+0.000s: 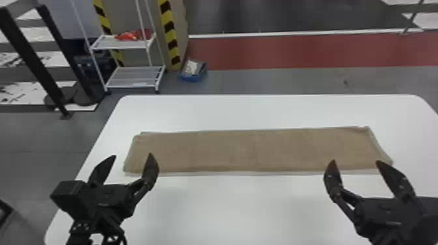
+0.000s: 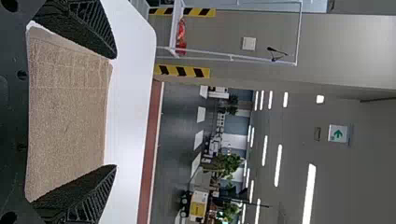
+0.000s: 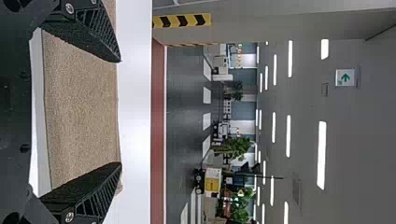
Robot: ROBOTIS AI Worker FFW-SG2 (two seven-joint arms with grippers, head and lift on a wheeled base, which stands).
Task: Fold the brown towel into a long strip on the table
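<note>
Towel: a brown, matte-surfaced cloth [image 1: 251,150], lying flat on the white table with rounded corners [image 1: 244,208]. Form is a long, narrow strip, its length running left to right across the robot's front. A thin, paler margin shows along the near long edge, and another at the right end, where the far corner looks slightly uneven. The table's white surface extends beyond the strip's far edge and on its near side.

Left gripper [image 1: 132,155]: black, two flat fingers, standing wide apart, at the towel's left end. In the head view the inner fingertip overlaps the near edge close to the left corner. In its wrist view, brown cloth spans the space between the spread fingers, with faint crease lines crossing it toward one end.

Right gripper [image 1: 355,161]: black, same build, fingers also well parted, at the towel's right end. Both fingertips overlap the near margin in the head view. Its wrist view has the cloth between the two open fingers, white table beyond. Contact with the cloth: cannot tell for either gripper.

Surroundings: white metal shelf rack [image 1: 132,85] on the floor past the table's far left, a red item [image 1: 130,36] on its upper shelf; blue box [image 1: 192,77] on the floor, right of the rack
</note>
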